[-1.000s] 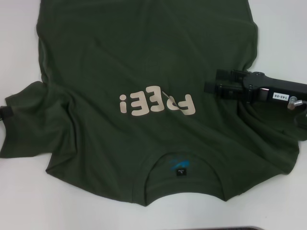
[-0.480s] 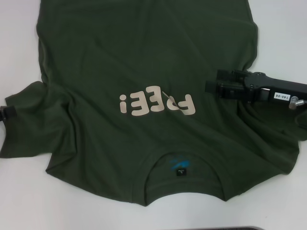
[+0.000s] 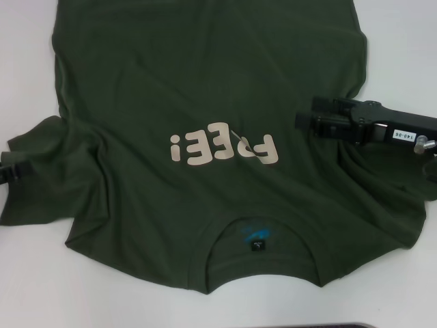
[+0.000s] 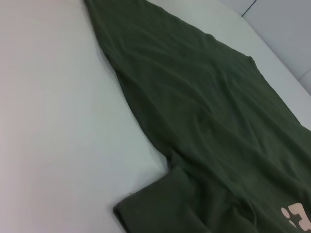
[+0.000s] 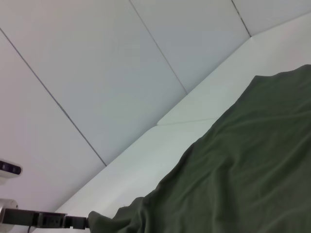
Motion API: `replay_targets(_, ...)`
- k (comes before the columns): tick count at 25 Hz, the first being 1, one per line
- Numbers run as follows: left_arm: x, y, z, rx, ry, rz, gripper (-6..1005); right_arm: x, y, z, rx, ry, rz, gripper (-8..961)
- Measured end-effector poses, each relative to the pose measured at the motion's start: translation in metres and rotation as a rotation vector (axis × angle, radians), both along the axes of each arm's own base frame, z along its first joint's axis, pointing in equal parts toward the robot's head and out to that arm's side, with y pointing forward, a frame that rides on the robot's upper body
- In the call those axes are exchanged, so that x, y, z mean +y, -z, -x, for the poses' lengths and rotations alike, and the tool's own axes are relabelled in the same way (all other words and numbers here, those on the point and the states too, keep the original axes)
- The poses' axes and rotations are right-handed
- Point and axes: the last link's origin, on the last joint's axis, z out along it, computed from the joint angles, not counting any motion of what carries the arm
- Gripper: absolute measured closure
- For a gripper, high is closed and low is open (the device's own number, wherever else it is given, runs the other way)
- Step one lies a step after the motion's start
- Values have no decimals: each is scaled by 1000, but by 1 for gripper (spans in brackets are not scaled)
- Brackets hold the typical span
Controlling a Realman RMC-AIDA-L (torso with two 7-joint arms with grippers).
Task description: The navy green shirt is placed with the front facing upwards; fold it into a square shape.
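Note:
The navy green shirt (image 3: 205,89) lies spread on the white table with its front up. Its cream letters (image 3: 224,148) sit mid-chest and its black neck label (image 3: 258,244) is nearest me. My right gripper (image 3: 311,121) hovers over the shirt's right side, just beside the letters and above the rumpled right sleeve. My left gripper (image 3: 5,174) shows only at the picture's left edge, at the tip of the left sleeve. The left wrist view shows the shirt's side (image 4: 209,121) and that sleeve (image 4: 160,208). In the right wrist view the left gripper (image 5: 73,222) meets the cloth's edge (image 5: 243,170).
White table (image 3: 403,41) surrounds the shirt on both sides and in front of the collar. Pale wall panels (image 5: 97,73) rise behind the table. A dark edge (image 3: 307,326) lies along the bottom of the head view.
My left gripper has slipped a little lower and farther in from the left edge. The right gripper has drawn slightly to the right. The shirt lies as it did.

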Motion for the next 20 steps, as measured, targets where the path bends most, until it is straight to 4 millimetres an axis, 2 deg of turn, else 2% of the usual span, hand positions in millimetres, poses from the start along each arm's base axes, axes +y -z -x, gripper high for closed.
replay_targets(19, 6, 8, -4, 7, -3, 23, 331, 0, -1, -2, -3, 6, -5, 38)
replay_targets(20, 6, 9, -4, 8, -2, 28, 374, -1, -1, -2, -2, 6, -5, 38)
